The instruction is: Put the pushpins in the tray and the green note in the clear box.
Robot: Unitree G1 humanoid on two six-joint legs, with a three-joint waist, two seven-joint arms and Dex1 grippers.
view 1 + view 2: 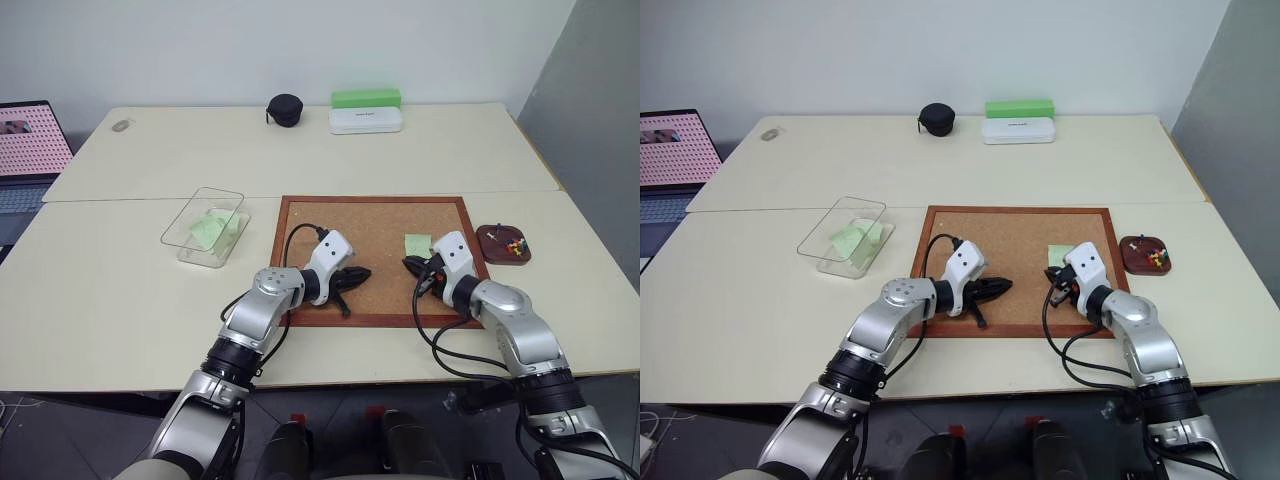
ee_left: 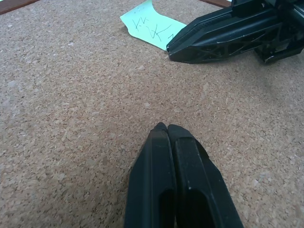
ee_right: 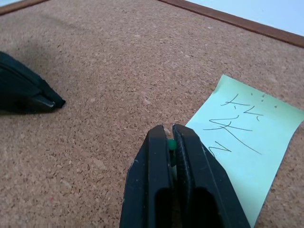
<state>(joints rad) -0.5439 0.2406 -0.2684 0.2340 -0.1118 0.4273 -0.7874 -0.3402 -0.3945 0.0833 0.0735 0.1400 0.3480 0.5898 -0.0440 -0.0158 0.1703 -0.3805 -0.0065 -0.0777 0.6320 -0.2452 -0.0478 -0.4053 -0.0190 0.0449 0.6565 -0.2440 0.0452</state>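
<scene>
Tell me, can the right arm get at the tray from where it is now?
Probably yes. The tray sits on the table just right of the cork board, beside the right gripper, with nothing between them. That gripper is shut on a green pushpin at the green note.

I see two arms: silver-grey metallic shells, rounded segments, black joint bands between sections. Wrist housings white, boxy, small dark screw dots on side. Black cables loop from each wrist housing back to forearm; right arm cable hangs in longer loops. I note left gripper (image 1: 352, 276) and right gripper (image 1: 412, 266): matte black, tapered fingers (image 2: 183, 180), ribbed cut-outs along sides.
</scene>
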